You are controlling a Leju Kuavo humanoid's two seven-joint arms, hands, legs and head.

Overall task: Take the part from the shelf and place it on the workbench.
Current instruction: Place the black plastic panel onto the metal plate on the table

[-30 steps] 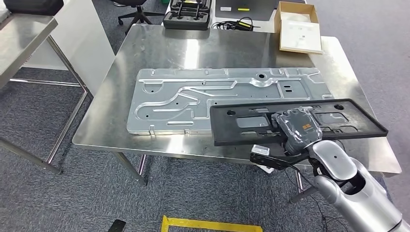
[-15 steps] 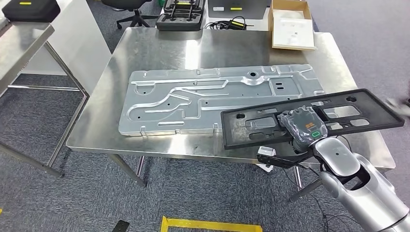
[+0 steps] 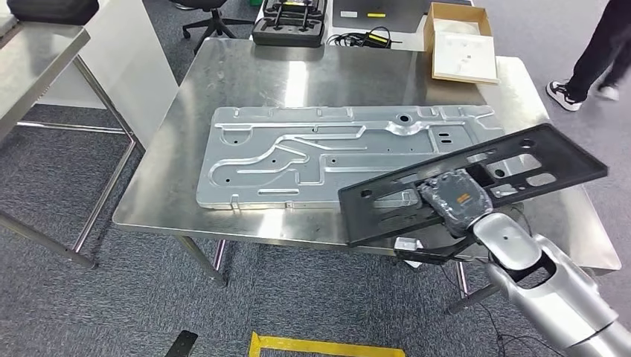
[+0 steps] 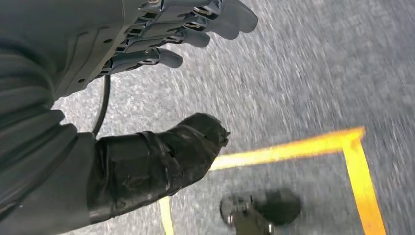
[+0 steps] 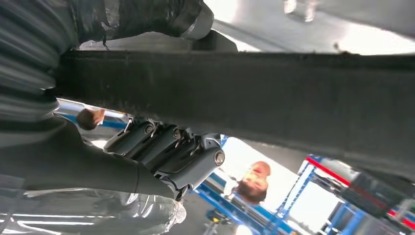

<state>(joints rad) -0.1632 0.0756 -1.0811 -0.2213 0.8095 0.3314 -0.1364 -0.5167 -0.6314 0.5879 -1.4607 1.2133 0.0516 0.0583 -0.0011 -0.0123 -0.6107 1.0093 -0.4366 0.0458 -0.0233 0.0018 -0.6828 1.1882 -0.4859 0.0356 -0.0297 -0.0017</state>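
Standing on grey carpet, a stainless steel counter carries one large pressed metal panel lying flat, long axis running left to right. Far edge of counter: one open cardboard box, one black moulded case, one dark flat item with a yellow label, loose black cables. Second steel table at the left, with a white partition beside it. Office chair base at the far left of the room. Yellow floor tape near the robot. One person's legs and shoes at the upper right, on the carpet.

One black plastic part, a long flat frame with cut-outs. Right hand grips it near the middle of its length; the right wrist view shows fingers curled under the frame's edge. Part is above the counter's near right corner, over the right end of the metal panel. Long axis runs from near-left to far-right, far-right end raised; whether any part of it touches the counter cannot be told.

Left hand hangs over the carpet, fingers spread, holding nothing.
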